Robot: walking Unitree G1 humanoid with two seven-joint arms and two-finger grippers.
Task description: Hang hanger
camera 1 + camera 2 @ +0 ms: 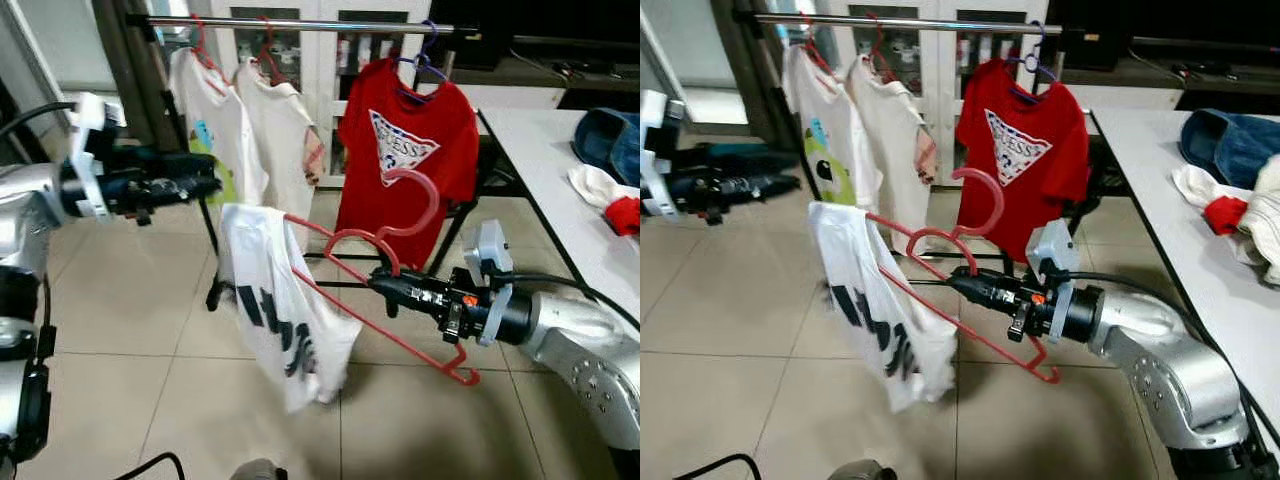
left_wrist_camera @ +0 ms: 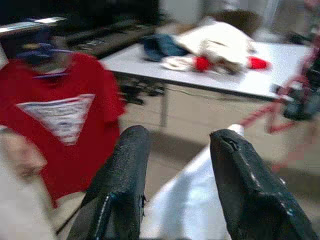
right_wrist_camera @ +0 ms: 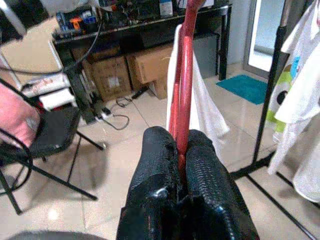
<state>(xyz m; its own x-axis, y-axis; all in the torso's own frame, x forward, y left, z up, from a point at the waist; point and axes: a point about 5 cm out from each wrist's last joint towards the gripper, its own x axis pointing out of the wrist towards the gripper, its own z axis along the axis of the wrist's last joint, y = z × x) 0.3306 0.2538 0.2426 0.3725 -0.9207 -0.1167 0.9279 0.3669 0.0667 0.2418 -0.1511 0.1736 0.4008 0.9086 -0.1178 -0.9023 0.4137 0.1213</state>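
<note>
tiled floor (image 1: pixel 120 330), clothes rail (image 1: pixel 300 23), right gripper (image 1: pixel 385 283) clamping red hanger (image 1: pixel 400 300), left gripper (image 2: pixel 175 185) parted

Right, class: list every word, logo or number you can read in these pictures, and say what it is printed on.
"GUESS", in a triangle on the red T-shirt hanging from the rail.
Black marks on the white shirt on the red hanger: folded, unreadable.
Green graphic on the white T-shirt: no readable text.
</note>
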